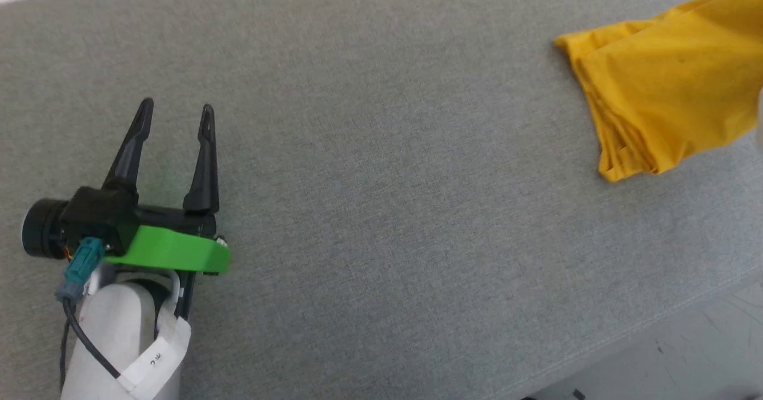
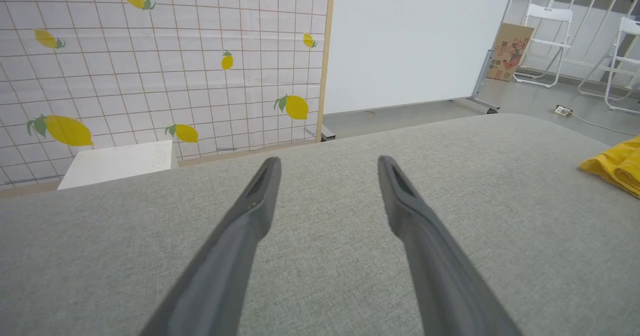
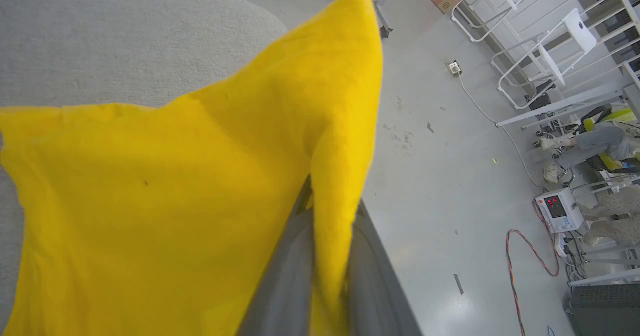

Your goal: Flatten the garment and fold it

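Surface: grey fabric top [image 1: 381, 149]; pale floor [image 3: 450, 176] past its edge.
Backdrop: lemon-print screen [image 2: 150, 65] beyond the left fingertips; white chairs [image 2: 542, 40] off to their right.
Left gripper [image 1: 176, 107]: fingers spread wide, nothing between them, bare grey fabric under the tips.
Right gripper [image 3: 332, 196]: fingers pressed nearly together, pinching a fold of yellow cloth.
T-shirt [image 1: 667, 90]: yellow, bunched, well off to the right of the left fingers; part rests on the top, the pinched part stands in a peak beyond the right fingertips.
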You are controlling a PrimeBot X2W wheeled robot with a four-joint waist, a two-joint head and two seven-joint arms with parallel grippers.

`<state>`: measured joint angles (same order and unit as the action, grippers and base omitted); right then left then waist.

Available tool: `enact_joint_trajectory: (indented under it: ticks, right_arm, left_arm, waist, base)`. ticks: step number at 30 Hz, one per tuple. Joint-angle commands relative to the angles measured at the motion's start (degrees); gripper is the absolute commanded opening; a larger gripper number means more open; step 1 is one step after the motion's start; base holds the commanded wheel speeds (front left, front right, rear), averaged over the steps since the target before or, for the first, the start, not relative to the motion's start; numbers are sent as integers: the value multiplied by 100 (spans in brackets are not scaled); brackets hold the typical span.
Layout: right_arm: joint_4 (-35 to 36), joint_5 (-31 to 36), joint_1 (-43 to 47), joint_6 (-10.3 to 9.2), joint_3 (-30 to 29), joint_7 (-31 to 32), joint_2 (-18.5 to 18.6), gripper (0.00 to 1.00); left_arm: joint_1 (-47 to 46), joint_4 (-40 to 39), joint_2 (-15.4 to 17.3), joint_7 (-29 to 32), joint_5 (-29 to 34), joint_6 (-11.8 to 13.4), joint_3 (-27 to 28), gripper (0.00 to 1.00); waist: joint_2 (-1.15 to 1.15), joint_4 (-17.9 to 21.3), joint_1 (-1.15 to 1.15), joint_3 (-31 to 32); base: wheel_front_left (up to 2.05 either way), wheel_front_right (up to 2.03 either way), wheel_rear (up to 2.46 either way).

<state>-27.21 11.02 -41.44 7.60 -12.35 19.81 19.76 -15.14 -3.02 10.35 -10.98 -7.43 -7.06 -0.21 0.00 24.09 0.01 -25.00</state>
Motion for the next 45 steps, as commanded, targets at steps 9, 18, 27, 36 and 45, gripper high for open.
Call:
enact_joint_trajectory:
  ticks: [9,18,27,36,45]
  right_arm:
    - [-564,896,-581,-11,-1005,-586,-154,0]
    - [-973,1506,-547,-11,-1686,-748,-244,100]
    - [-605,806,198,-11,-1462,-1630,-354,100]
    - [905,-906,1724,-11,-411,-2387,-617,100]
    - [2593,-1695,3293,-11,277,-2442,-1080,100]
  left_arm:
    - [-182,-396,213,235,78,-13,-17,100]
    - [-37,-115,80,40,-47,48,-84,100]
    - [384,693,-352,-326,-307,126,-195,100]
    - [690,1209,-565,-396,-488,148,-312,100]
    - [856,1435,-670,-400,-585,135,-378,100]
  waist:
    - [0,-220,-1,-635]
    - [0,-478,-1,-188]
    - [0,-1008,-1,1163]
    - [0,-1669,-1,1991]
    - [0,-2245,-1,2350]
  base:
    - [0,0,0]
    - [0,0,0]
    - [0,0,0]
    - [0,0,0]
    - [0,0,0]
